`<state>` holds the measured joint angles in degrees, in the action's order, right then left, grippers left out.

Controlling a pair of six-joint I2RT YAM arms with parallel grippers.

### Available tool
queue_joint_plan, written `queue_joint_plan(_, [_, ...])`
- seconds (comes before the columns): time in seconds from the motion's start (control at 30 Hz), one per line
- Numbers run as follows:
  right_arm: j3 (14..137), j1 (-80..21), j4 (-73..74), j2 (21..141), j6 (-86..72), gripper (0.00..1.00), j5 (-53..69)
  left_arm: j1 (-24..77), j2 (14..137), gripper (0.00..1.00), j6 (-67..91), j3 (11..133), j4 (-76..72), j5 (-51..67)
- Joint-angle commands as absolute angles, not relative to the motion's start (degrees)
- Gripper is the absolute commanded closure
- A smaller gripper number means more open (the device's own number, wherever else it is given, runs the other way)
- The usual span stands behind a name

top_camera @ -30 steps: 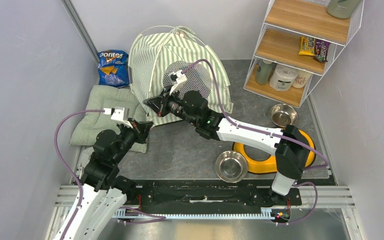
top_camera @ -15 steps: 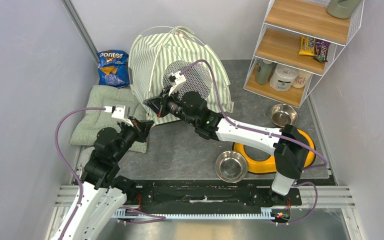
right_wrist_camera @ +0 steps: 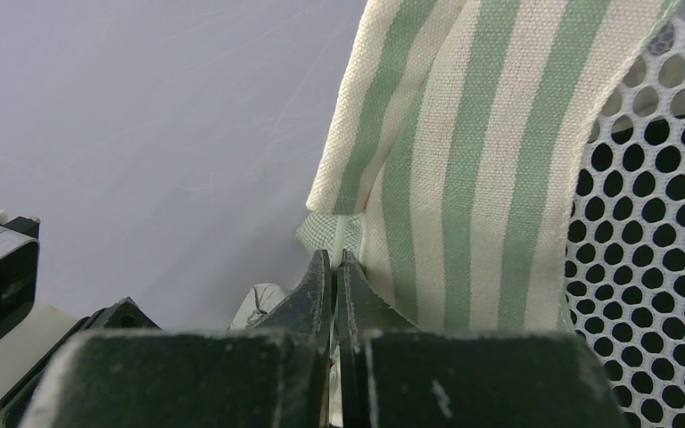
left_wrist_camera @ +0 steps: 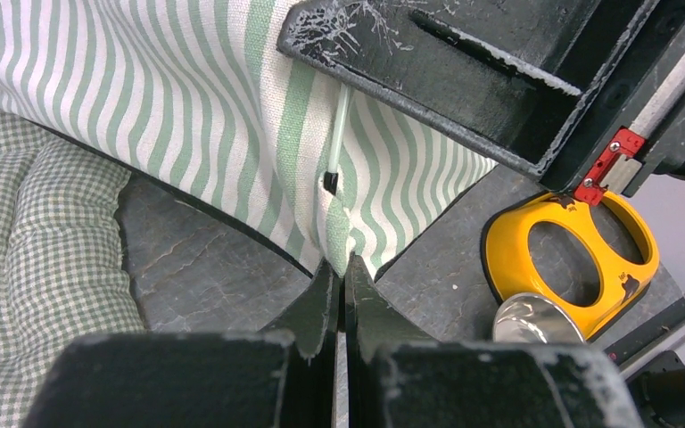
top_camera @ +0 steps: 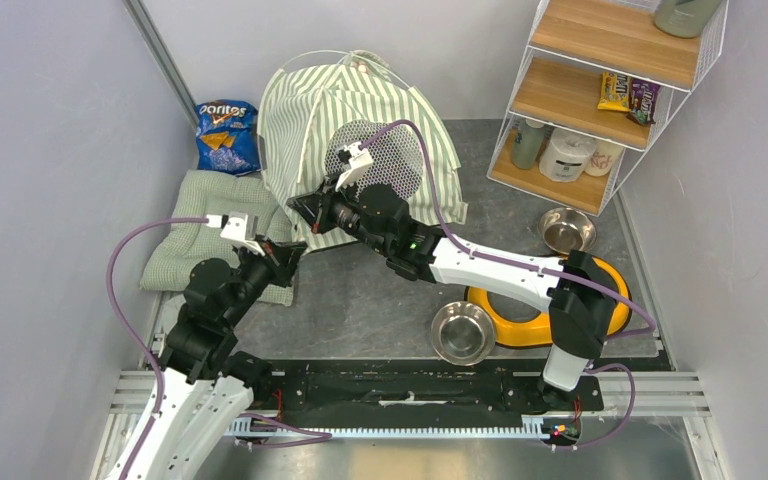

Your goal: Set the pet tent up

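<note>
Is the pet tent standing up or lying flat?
Standing up: the pet tent rises as a full dome, with its mesh panel on the sloping front side.

In the top view the right arm (top_camera: 480,262) covers the lower front of the pet tent (top_camera: 320,110) and part of the yellow bowl holder (top_camera: 510,325), and the upper edge cuts off a grey container (top_camera: 685,14) on the top shelf. In the left wrist view a white pole (left_wrist_camera: 339,134) vanishes behind the right gripper (right_wrist_camera: 334,259), and the left gripper (left_wrist_camera: 340,272) hides whether any striped hem sits between its closed fingertips.
</note>
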<state>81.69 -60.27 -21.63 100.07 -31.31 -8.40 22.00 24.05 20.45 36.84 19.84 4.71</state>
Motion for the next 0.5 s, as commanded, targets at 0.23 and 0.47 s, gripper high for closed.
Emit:
queue_joint_plan(0.23, [83.41,-58.73,-23.10,100.69,-27.88,1.00,-6.54,22.12,23.67,0.98,18.36,37.94,15.71,7.32])
queue_joint_plan(0.47, [81.87,-59.34,-25.44,100.65,-26.91,1.00,1.70,22.07,26.00,0.98,18.30,39.29,13.80,6.80])
